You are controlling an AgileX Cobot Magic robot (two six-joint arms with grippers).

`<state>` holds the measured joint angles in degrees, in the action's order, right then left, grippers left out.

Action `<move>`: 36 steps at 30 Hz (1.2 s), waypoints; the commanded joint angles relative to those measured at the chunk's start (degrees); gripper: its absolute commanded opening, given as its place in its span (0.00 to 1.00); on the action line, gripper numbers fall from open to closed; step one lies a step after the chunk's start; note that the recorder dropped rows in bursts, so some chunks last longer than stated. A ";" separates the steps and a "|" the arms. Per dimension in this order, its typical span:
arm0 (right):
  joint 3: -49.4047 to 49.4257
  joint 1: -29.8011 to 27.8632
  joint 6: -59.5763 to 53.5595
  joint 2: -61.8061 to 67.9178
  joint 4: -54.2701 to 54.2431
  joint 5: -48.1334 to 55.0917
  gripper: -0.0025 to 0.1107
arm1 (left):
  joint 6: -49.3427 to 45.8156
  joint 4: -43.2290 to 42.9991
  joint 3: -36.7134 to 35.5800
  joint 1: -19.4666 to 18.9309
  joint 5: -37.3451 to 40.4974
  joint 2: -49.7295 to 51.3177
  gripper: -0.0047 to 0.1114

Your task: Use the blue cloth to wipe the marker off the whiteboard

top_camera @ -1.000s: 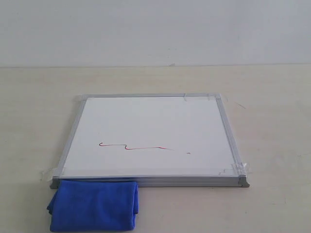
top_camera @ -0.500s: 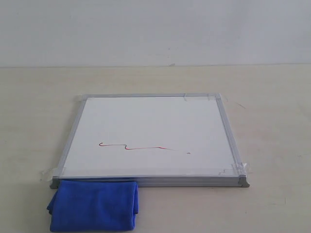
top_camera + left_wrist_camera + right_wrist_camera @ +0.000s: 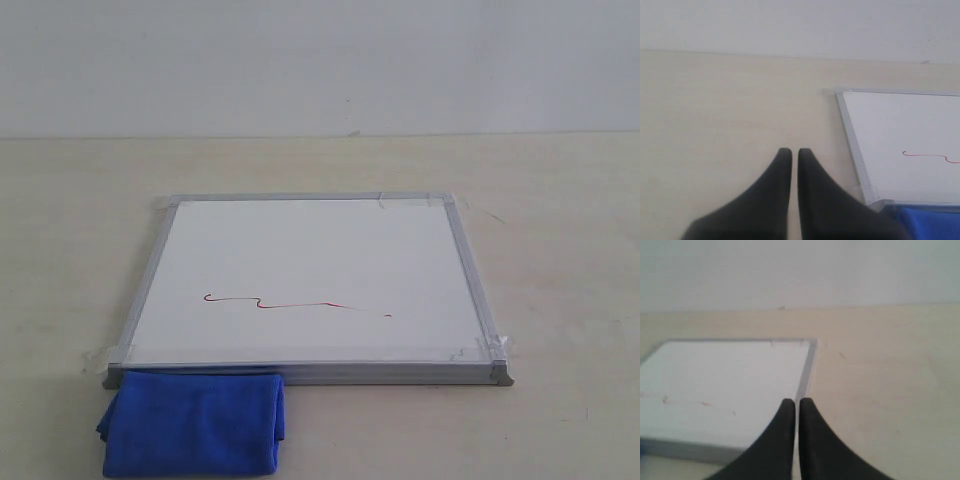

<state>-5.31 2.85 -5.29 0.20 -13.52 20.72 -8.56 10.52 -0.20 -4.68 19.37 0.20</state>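
Note:
The whiteboard (image 3: 300, 250) lies flat mid-table, silver-framed, with clear tape at its corners. A thin wavy dark-red marker line (image 3: 280, 302) with a small separate dot crosses its lower half. The folded blue cloth (image 3: 193, 422) rests on the table against the board's near left corner. Neither arm shows in the exterior view. In the left wrist view my left gripper (image 3: 791, 153) is shut and empty above bare table beside the whiteboard (image 3: 900, 130), with the marker (image 3: 927, 155) line and blue cloth (image 3: 930, 222) in sight. My right gripper (image 3: 795, 403) is shut and empty over the whiteboard (image 3: 725, 380) edge.
The pale beige table (image 3: 560, 200) runs back to a plain white wall (image 3: 320, 60). A few faint marks dot the tabletop right of the board.

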 commanded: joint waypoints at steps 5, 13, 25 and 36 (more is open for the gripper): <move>-14.53 -0.35 0.27 -0.20 -3.09 6.68 0.02 | -0.06 0.07 0.20 0.10 -0.55 -0.20 0.08; -21.61 -0.35 0.95 -0.20 -10.13 9.10 0.02 | -0.06 0.07 0.20 0.10 -0.55 -0.20 0.08; -21.83 -0.35 5.99 -0.20 -19.79 -23.53 0.02 | -0.06 0.07 0.20 0.10 -0.55 -0.20 0.08; -39.24 0.52 -14.98 19.12 -12.55 -3.92 0.02 | -0.06 0.07 0.20 0.10 -0.55 -0.20 0.08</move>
<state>-39.87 2.85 -12.07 11.62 -26.57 7.75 -8.56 10.52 -0.20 -4.68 19.37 0.20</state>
